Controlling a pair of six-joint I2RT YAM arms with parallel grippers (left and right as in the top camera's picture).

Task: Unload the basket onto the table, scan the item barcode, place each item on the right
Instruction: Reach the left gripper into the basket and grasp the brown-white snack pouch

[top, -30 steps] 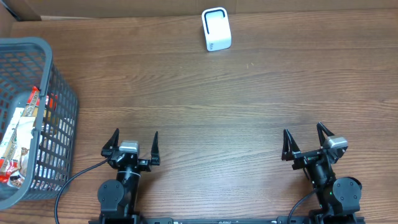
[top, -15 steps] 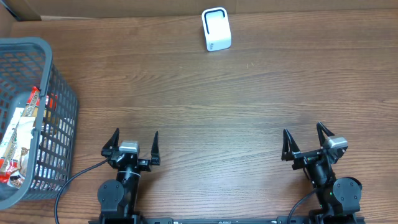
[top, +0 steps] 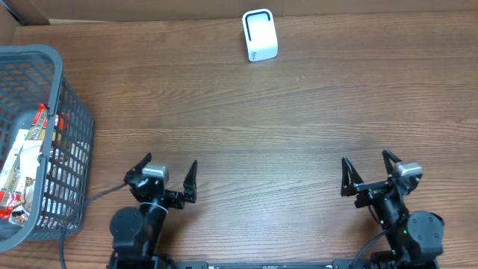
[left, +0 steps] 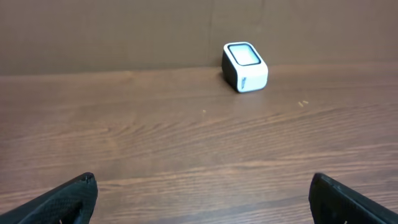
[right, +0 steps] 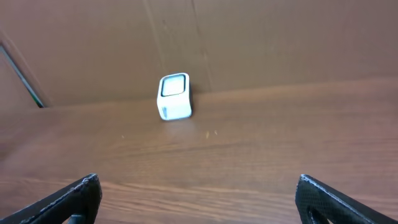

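Left gripper wide open, empty. Right gripper wide open, empty. Scanner far side of table. Basket at left holds packets.

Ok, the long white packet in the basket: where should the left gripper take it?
Probably from above, through the open top of the basket; its mesh walls block side approaches. Pinch the long white packet across its narrow width near mid-length with the left gripper.
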